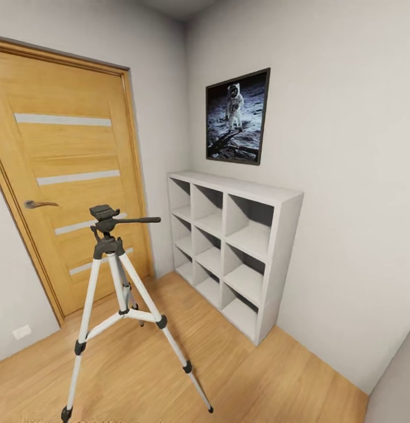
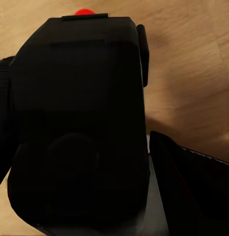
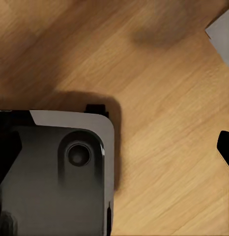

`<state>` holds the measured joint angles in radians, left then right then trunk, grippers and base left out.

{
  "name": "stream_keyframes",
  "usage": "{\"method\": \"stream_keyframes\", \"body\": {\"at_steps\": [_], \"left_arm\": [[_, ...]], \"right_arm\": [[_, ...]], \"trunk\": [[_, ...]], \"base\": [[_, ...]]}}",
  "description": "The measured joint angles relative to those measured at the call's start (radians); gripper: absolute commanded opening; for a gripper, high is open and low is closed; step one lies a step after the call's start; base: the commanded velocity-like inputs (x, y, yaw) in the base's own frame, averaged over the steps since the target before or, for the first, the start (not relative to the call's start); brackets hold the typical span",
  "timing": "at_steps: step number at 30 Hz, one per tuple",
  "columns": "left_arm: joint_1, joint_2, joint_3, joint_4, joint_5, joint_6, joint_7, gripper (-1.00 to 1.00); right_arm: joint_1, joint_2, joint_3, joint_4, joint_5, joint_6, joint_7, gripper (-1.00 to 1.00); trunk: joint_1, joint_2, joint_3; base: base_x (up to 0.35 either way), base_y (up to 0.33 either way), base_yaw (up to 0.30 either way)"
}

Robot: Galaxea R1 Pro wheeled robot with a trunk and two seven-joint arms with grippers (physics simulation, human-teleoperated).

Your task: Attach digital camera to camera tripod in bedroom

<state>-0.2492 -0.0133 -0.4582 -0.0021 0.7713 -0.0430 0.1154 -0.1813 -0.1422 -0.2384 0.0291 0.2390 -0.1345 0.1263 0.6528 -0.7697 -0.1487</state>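
The tall camera tripod (image 1: 120, 294), with three silver-white telescoping legs, black joints and feet and a dark grey head with a long pan handle, stands upright on the light wood floor (image 1: 240, 376) of the white-walled bedroom. It stands in front of the closed wooden door (image 1: 70, 176), with white cube shelves (image 1: 234, 247) near it against the adjoining wall. A framed astronaut picture (image 1: 237, 117) hangs above the shelves.

In the left wrist view, the small boxy black digital camera (image 2: 80, 128) sits right up against the lens, a red dot (image 2: 84, 11) at its top edge. The left claw's fingers show on either side of it, but whether they clamp the body cannot be told.

The right wrist view looks down on the floor and the robot's grey and black base (image 3: 55, 177). Two dark fingertips show, one at each side edge; the right claw is wide open.
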Motion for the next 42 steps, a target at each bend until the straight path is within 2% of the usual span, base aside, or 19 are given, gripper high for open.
{"method": "stream_keyframes", "body": {"at_steps": [7, 9, 11, 14, 17, 21, 31, 42], "left_arm": [[0.000, 0.002, 0.001, 0.000, 0.004, -0.002, 0.001, -1.00], [0.000, 0.002, 0.001, 0.000, 0.016, 0.000, 0.001, -1.00], [0.000, 0.001, 0.001, 0.000, 0.031, 0.002, 0.001, -1.00], [0.000, -0.004, 0.001, 0.001, 0.083, 0.004, 0.001, -1.00], [0.000, -0.004, 0.002, 0.002, 0.107, 0.004, 0.001, -1.00], [0.000, -0.005, 0.001, 0.002, 0.121, 0.003, 0.001, -1.00], [0.000, -0.009, 0.001, 0.002, 0.126, 0.009, -0.001, -1.00], [0.000, -0.008, 0.001, 0.002, 0.127, 0.006, -0.001, -1.00]], "right_arm": [[0.000, 0.003, -0.001, 0.000, 0.005, -0.001, 0.000, 1.00], [0.000, 0.004, -0.001, 0.000, 0.002, -0.002, 0.000, 1.00], [0.000, 0.005, -0.001, 0.000, 0.000, -0.002, 0.000, 1.00], [0.000, 0.003, -0.002, 0.000, -0.001, -0.004, -0.001, 1.00], [0.000, 0.001, -0.002, 0.000, -0.002, -0.004, -0.001, 1.00], [0.000, 0.000, -0.002, 0.000, -0.002, -0.003, -0.001, 1.00], [0.000, 0.001, 0.000, 0.000, -0.003, -0.004, -0.049, 1.00], [0.000, 0.003, 0.000, 0.000, -0.003, -0.004, -0.055, 1.00]], "trunk": [[0.000, 0.000, 0.000], [0.000, 0.000, 0.000], [0.000, 0.000, 0.000], [0.000, 0.000, 0.000], [0.000, 0.000, 0.000], [0.000, 0.000, 0.000], [0.000, 0.000, 0.000], [0.000, 0.000, 0.000]], "base": [[0.008, -0.006, 0.273], [0.001, -0.001, 0.274], [0.001, 0.000, 0.274], [0.000, 0.000, 0.277], [0.000, 0.000, 0.278], [0.000, 0.000, 0.279], [0.175, -0.054, 0.279], [0.258, -0.170, 0.279]]}}
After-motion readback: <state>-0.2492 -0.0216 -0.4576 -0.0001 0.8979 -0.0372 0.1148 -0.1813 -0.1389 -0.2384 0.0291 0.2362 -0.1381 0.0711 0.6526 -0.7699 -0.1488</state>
